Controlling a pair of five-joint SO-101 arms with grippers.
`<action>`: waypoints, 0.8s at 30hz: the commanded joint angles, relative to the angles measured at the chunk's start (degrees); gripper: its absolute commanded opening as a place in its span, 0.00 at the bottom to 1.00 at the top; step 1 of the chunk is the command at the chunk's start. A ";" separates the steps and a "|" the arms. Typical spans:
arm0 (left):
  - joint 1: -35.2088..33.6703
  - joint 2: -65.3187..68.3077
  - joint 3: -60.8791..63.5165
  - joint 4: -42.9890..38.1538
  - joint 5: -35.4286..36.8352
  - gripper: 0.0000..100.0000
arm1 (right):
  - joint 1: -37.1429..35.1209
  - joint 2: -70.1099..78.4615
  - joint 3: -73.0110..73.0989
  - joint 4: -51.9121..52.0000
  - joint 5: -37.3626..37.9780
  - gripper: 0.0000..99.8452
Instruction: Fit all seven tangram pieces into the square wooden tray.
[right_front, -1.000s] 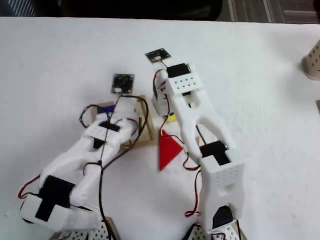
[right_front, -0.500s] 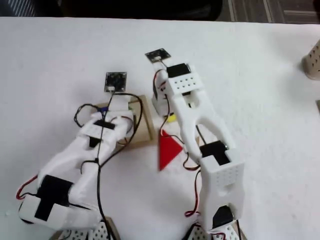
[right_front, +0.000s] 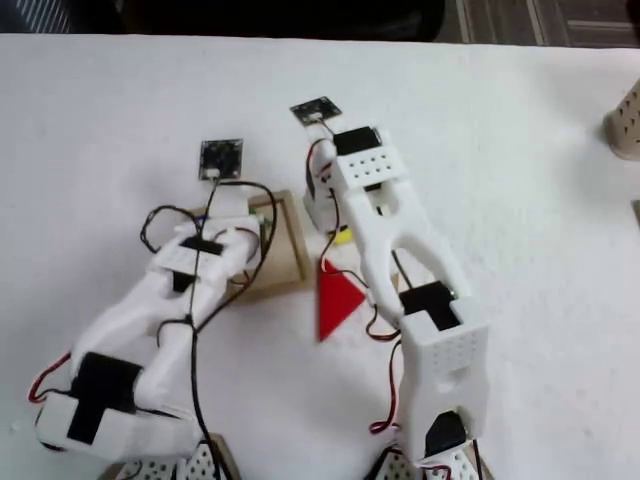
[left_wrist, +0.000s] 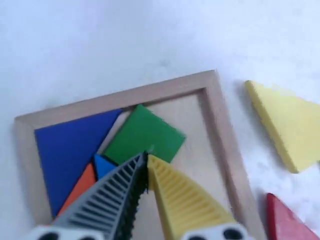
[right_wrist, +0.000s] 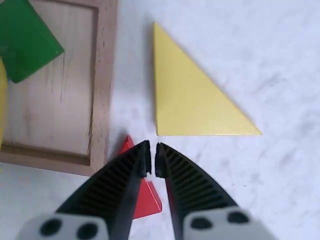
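Left hand (left_wrist: 146, 159) shifted leftward, green square (left_wrist: 145, 140) in tray (left_wrist: 125, 96)

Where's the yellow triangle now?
Right wrist view: yellow triangle lies on the table just outside the wooden tray, near the red triangle and right gripper.

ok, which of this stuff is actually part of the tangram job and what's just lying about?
Job:
- wooden tray
- inside it: blue triangle, green square, orange piece, small blue piece
- outside it: yellow triangle, red triangle

Lying about:
- beige perforated object, at the edge of the white table
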 joint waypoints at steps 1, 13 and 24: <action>3.30 -5.67 0.44 -0.97 0.18 0.02 | 0.22 -3.82 -0.26 -0.75 0.09 0.02; 4.79 0.22 -2.81 1.41 0.18 0.02 | 0.22 -3.82 -0.26 -0.75 0.09 0.02; 1.89 5.05 -6.68 1.76 0.35 0.02 | 0.22 -3.82 -0.26 -0.75 0.09 0.02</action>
